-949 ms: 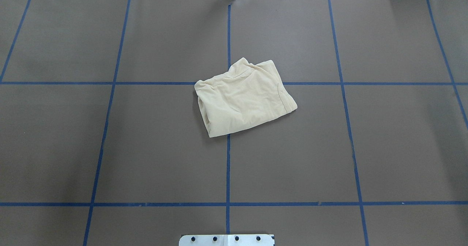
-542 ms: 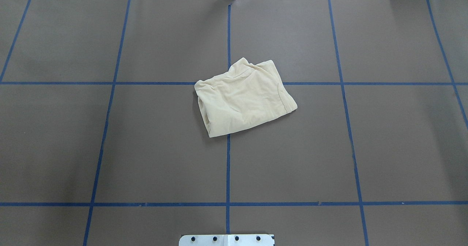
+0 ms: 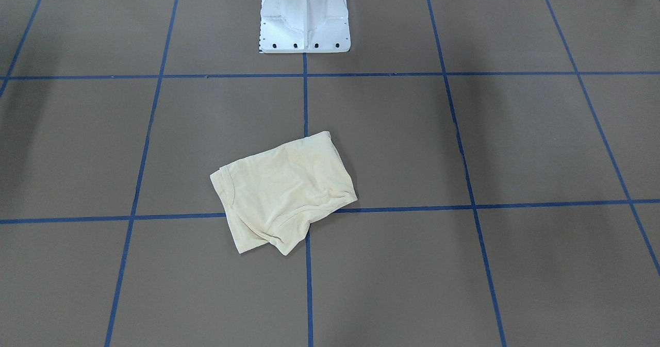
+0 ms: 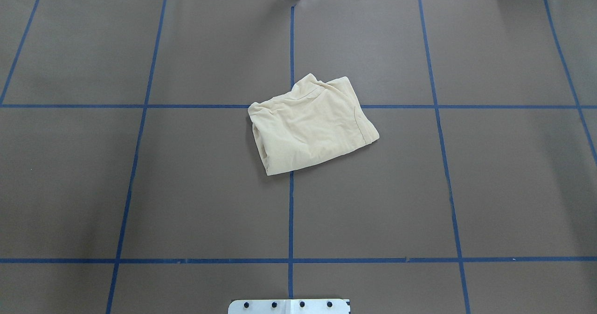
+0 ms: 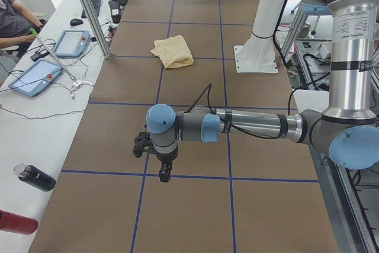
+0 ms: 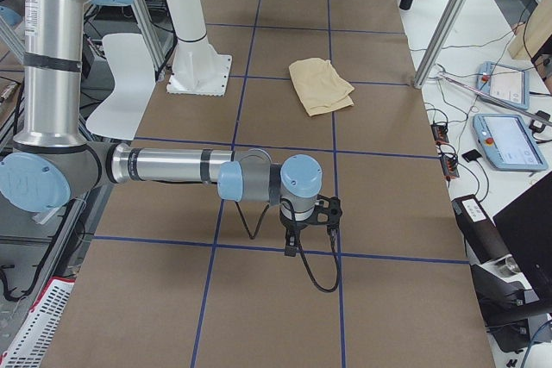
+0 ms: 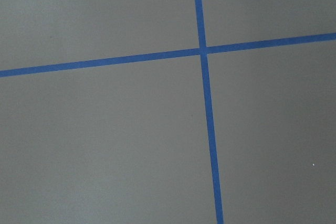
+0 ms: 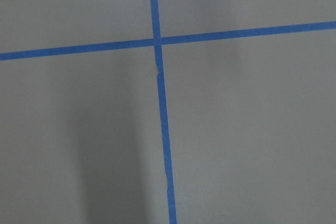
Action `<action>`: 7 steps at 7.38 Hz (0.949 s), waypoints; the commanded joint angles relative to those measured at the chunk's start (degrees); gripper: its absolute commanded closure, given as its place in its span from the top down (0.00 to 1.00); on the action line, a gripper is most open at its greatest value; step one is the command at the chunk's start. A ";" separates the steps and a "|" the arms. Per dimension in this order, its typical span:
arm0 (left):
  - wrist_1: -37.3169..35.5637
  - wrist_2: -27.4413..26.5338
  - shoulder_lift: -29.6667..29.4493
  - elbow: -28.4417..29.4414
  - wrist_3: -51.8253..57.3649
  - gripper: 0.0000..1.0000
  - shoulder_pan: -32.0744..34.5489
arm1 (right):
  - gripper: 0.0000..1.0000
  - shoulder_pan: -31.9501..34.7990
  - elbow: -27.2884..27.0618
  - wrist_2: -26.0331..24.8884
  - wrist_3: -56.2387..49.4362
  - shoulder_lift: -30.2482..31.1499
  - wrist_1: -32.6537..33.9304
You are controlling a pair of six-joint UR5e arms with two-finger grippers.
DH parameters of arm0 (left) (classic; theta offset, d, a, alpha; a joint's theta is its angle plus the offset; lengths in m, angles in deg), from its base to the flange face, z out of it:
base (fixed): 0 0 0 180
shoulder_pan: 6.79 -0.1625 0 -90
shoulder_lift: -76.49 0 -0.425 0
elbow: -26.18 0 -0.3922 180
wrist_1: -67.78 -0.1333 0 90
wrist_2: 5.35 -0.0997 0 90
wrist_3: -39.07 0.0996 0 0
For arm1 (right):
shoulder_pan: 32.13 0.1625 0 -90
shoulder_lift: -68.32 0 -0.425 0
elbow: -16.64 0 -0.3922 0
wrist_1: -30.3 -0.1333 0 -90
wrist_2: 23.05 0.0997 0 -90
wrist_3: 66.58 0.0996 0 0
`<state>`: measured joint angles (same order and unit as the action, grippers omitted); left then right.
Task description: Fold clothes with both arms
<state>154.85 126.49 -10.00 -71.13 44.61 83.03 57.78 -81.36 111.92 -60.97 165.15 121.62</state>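
Observation:
The clothes (image 4: 310, 127) are one cream-yellow shirt lying as a folded, slightly wrinkled bundle near the table's middle, across a blue tape crossing; they also show as clothes (image 3: 286, 189), clothes (image 5: 173, 51) and clothes (image 6: 321, 85). No print or label shows. Neither arm shows in the overhead or front view. My left gripper (image 5: 163, 173) hangs over bare table far from the shirt, seen only from the side. My right gripper (image 6: 293, 247) hangs likewise at the opposite end. I cannot tell whether either is open or shut. Both wrist views show only brown table and blue tape.
The white pedestal base (image 3: 304, 27) stands at the robot's edge of the table. Blue tape lines (image 4: 291, 211) grid the brown surface. A side bench holds tablets (image 5: 35, 77), a dark bottle (image 5: 35, 177) and cables, with a seated person (image 5: 15, 22) beside it.

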 commanded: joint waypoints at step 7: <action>0.03 0.00 -0.70 0.19 0.00 1.00 -0.09 | 1.00 0.00 -0.09 0.03 0.02 -0.77 0.09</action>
<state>154.88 126.49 -10.63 -70.94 44.61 82.95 57.78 -81.64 111.99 -60.96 164.67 121.63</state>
